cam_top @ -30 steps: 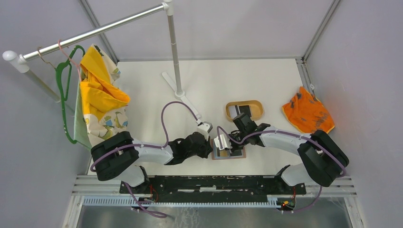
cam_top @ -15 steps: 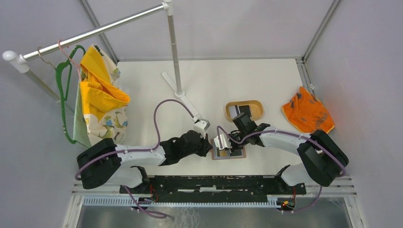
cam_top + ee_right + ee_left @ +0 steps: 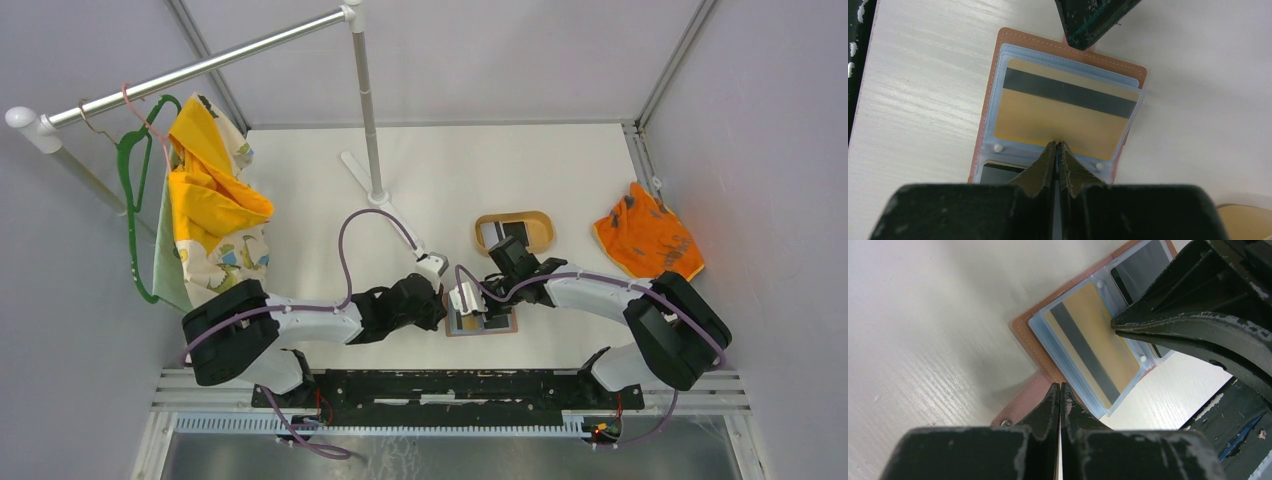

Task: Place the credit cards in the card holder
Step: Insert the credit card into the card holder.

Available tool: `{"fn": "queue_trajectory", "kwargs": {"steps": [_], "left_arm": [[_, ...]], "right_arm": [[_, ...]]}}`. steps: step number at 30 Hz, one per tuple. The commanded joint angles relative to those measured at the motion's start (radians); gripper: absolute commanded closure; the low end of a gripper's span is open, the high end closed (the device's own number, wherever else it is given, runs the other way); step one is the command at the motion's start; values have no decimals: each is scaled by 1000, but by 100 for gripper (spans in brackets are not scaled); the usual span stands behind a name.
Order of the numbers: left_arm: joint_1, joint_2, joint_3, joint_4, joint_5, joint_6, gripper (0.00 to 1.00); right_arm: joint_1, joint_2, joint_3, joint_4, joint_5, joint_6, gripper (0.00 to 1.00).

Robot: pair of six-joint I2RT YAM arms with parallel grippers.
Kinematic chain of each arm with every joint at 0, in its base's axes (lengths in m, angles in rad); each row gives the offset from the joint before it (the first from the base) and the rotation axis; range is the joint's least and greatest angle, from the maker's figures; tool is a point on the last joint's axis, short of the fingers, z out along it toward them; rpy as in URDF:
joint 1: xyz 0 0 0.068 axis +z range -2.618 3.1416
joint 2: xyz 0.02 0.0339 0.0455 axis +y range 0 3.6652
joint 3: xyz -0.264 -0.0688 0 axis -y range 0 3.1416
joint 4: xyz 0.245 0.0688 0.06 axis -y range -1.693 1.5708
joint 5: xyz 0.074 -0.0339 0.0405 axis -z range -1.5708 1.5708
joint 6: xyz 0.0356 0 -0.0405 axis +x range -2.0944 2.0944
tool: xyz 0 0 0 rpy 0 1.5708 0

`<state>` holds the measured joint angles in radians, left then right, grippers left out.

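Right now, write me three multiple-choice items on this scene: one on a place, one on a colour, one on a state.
1. Where is the gold card?
A in the tray
B in the holder's clear sleeve
C under the holder

2. What colour is the holder's cover?
A green
B reddish-brown
C blue

3. How is the holder?
A snapped shut
B folded in a gripper
C lying open

Key:
1 B, the card's dark stripe shows through the sleeve, away from the tray.
2 B, its stitched rim shows that colour.
3 C, its sleeves face up.
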<state>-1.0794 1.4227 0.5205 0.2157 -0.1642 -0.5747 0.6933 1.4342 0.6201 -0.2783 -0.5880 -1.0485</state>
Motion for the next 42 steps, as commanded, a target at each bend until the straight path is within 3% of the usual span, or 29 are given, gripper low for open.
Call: {"fn": "queue_trajectory", "kwargs": {"steps": [1, 31, 42], "left_arm": [[0, 28, 50, 47, -2, 26, 98], [1, 70, 60, 114, 85, -5, 98], [-1, 50, 65, 122, 110, -7, 95]], "right_arm": [[6, 33, 0, -33, 22, -15, 91], [6, 26, 3, -38, 14, -13, 91], [-31, -41, 24, -67, -38, -4, 77]]}}
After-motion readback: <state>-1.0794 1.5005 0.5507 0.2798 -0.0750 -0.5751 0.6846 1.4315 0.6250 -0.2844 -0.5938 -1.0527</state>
